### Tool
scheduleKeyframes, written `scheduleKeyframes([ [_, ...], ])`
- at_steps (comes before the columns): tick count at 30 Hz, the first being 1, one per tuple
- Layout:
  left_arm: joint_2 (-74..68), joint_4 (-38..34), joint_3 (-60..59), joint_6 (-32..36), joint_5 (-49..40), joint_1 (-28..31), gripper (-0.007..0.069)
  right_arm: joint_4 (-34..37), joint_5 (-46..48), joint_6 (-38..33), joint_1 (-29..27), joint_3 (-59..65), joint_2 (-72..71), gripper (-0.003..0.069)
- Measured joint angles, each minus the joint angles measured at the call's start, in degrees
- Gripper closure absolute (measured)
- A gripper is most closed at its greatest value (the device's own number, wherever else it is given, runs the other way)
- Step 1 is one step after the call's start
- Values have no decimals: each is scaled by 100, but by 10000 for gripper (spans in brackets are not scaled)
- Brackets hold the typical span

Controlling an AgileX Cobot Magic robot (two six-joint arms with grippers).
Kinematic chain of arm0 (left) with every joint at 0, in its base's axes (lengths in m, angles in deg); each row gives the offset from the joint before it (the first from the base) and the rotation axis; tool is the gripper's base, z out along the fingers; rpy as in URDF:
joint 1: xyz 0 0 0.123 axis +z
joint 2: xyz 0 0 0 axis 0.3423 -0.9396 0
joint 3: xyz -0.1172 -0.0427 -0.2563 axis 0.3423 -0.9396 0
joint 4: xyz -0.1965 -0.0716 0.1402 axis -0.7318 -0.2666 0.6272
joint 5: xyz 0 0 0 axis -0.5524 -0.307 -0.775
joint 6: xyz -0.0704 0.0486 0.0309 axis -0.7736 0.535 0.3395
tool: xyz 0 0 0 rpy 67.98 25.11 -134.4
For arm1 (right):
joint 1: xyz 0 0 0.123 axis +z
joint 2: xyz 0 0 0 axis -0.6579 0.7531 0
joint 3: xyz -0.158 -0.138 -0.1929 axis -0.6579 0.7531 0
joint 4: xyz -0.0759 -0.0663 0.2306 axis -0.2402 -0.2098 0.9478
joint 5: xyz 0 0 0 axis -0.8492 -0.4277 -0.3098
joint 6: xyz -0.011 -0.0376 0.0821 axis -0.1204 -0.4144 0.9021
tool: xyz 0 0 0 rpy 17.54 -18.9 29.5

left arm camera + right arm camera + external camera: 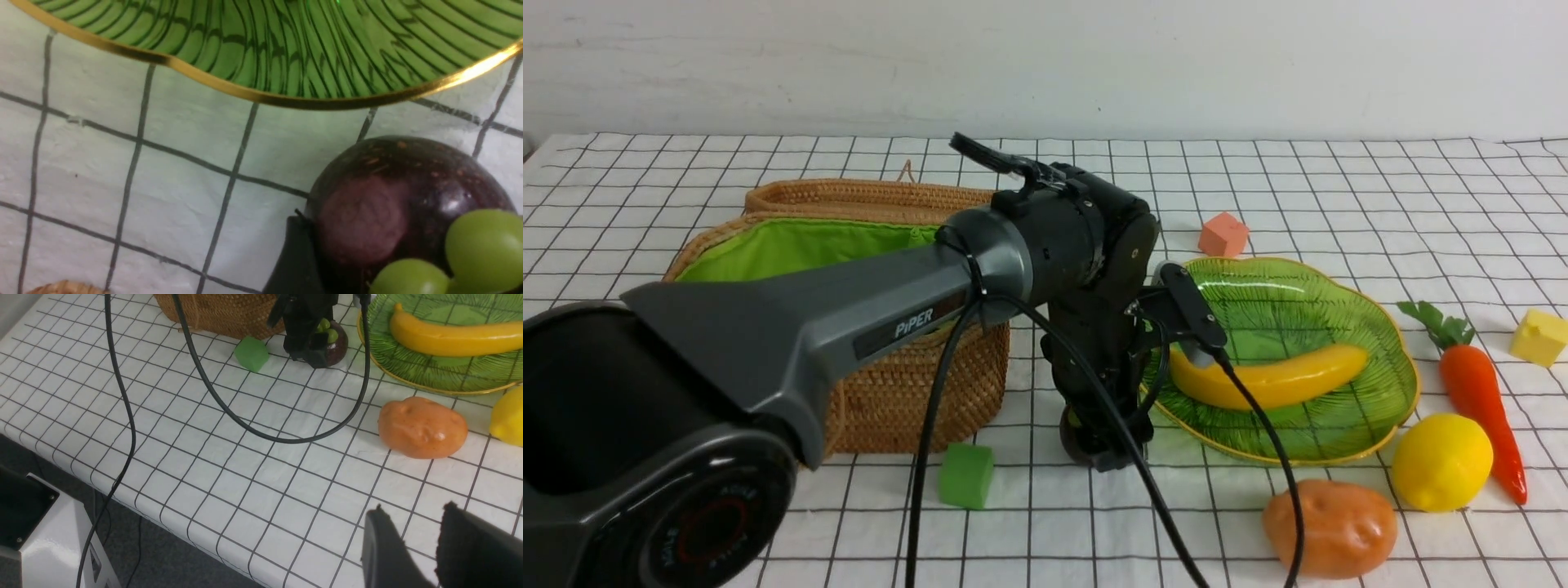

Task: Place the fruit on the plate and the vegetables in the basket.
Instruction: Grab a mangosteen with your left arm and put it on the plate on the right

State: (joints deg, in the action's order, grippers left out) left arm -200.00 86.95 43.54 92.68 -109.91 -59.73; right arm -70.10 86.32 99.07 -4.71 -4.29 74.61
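Observation:
My left gripper (1098, 441) reaches down to the cloth between the basket (890, 400) and the plate (1282, 310). It is open around the dark maroon mangosteen (392, 204), which rests on the cloth with its green lobes toward the wrist camera. One black finger (294, 261) lies against its side. The banana (1270, 380) lies on the green plate. On the cloth to the right are the lemon (1441, 461), the potato (1330, 527) and the carrot (1478, 396). My right gripper (414, 508) hovers open and empty over the cloth near the potato (423, 426).
A green cube (965, 475) lies in front of the basket. An orange cube (1223, 235) sits behind the plate and a yellow cube (1538, 336) at the far right. The left arm's black cable (253, 428) loops across the cloth. The table's front edge (122, 498) is close.

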Motion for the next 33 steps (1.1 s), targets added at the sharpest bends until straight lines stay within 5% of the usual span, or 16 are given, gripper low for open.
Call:
scheduleKeyframes([
  [8,83,-67,236,-298,-700,0,56,-34,0,27,0,0,0,434],
  [13,632,-433,751,-632,-989,0,56,-654,-67,453,0,0,0,434],
  [17,938,-1459,1043,-718,249,0,56,-1568,-458,1246,0,0,0,434],
  [22,392,-2370,1043,-415,1853,-10,57,-1570,-807,1412,0,0,0,434],
  [33,-681,-2408,1033,-329,3261,-5,17,-1038,-570,1417,0,0,0,431],
])
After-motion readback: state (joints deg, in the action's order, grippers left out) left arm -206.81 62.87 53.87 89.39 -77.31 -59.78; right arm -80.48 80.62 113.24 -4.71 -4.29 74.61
